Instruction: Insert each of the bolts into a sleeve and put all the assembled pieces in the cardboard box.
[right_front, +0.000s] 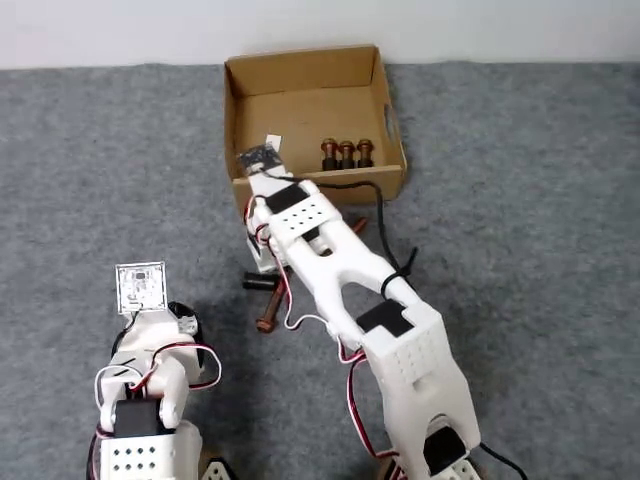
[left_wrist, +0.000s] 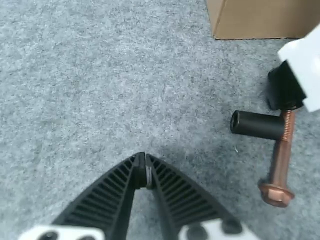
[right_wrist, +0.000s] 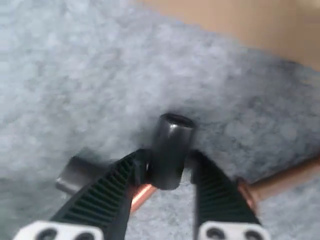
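My right gripper (right_wrist: 167, 170) is closing on a black sleeve (right_wrist: 171, 142), standing open end up on the grey carpet, in front of the cardboard box (right_front: 262, 72). Beside it lie a second black sleeve (right_wrist: 74, 178) and a copper bolt (right_wrist: 142, 195). In the high view that sleeve (right_front: 256, 282) and bolt (right_front: 270, 308) lie left of the right arm (right_front: 330, 255). Another bolt (right_front: 358, 226) lies by the box's front wall. Three assembled pieces (right_front: 346, 153) stand inside the box. My left gripper (left_wrist: 145, 172) is shut and empty, low over the carpet, left of the loose sleeve (left_wrist: 256, 125) and bolt (left_wrist: 279, 165).
Grey carpet covers the table. The left arm (right_front: 150, 370) sits folded at the front left. The right arm's cable (right_front: 385, 235) trails past the box's front right corner. Open carpet lies to the left and right of the box.
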